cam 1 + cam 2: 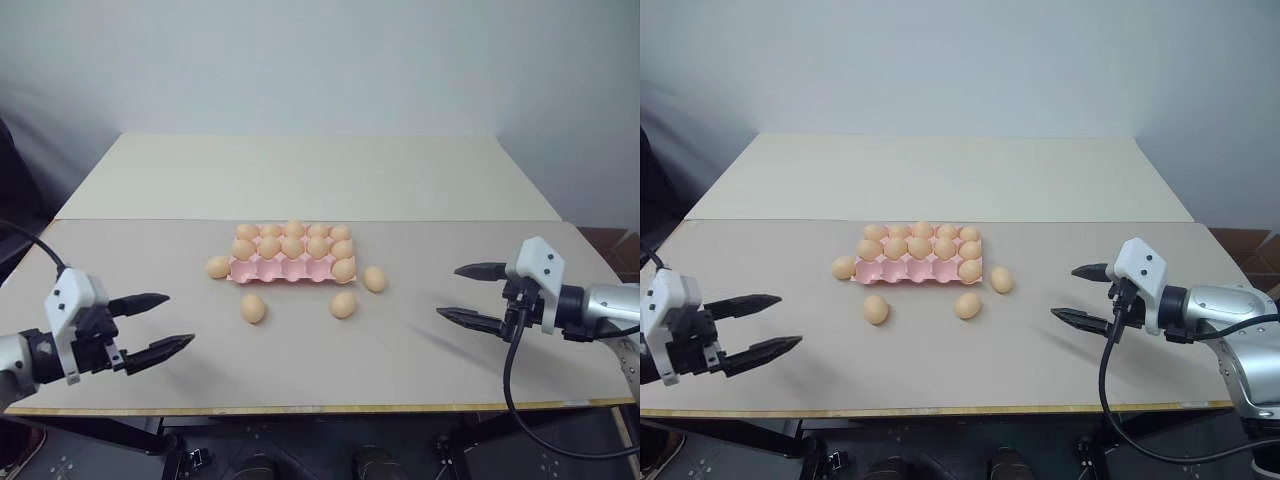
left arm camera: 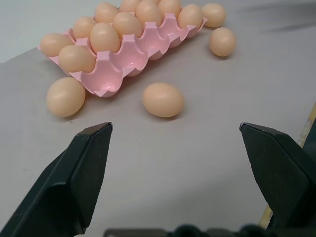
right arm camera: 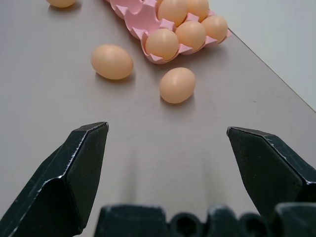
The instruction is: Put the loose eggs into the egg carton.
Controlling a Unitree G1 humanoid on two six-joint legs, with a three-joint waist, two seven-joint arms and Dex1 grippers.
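The pink egg carton [image 1: 281,271] lies mid-table; its back two rows are full of eggs, and the front row has one egg at its right end. Several loose eggs lie around it: one by its left end [image 1: 217,267], one in front left [image 1: 253,308], one in front right [image 1: 343,304] and one off its right end [image 1: 374,279]. My left gripper [image 1: 178,320] hovers open near the table's front left, well short of the eggs. My right gripper [image 1: 449,291] hovers open at the front right. The left wrist view looks at the front-left egg [image 2: 163,99], the right wrist view at the right-end egg [image 3: 177,85].
The grey table top [image 1: 320,370] has a front edge just below both grippers. A paler table section [image 1: 300,175] extends behind the carton to a white wall. A black cable [image 1: 510,390] hangs from my right wrist.
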